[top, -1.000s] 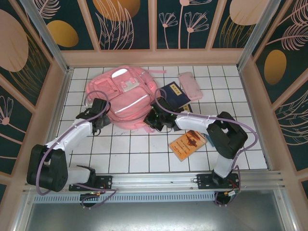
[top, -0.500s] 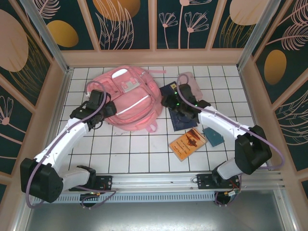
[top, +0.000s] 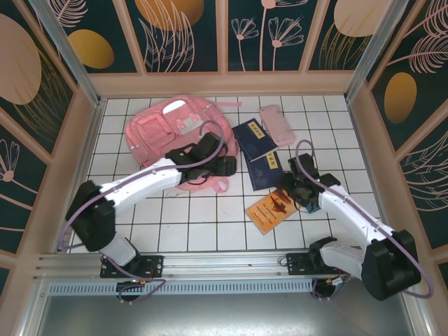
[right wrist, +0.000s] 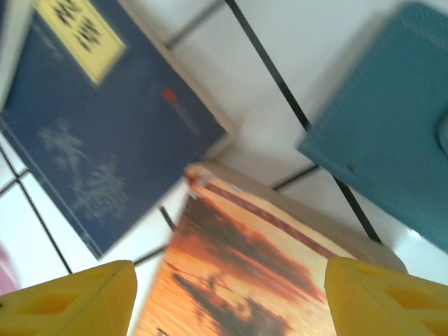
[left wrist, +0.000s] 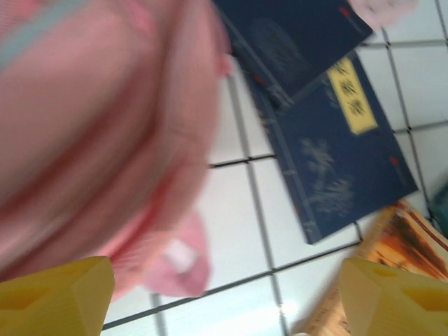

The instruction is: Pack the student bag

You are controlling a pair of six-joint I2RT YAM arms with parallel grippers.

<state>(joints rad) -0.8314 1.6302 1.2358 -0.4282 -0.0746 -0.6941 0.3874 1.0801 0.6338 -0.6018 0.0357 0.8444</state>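
Tiled tabletop (top: 210, 224) carried the student bag (top: 168, 126). I saw left gripper (left wrist: 224, 290) spread empty beside it, right gripper (right wrist: 227, 290) spread empty over orange book (right wrist: 245, 245).

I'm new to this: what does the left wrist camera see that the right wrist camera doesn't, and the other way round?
Left wrist camera: the pink student bag looming on the left, plus a second dark blue book farther up. Right wrist camera: a teal case at the right. Both: the dark blue book with the yellow label and the orange book next to it, lying on the white tiled table.
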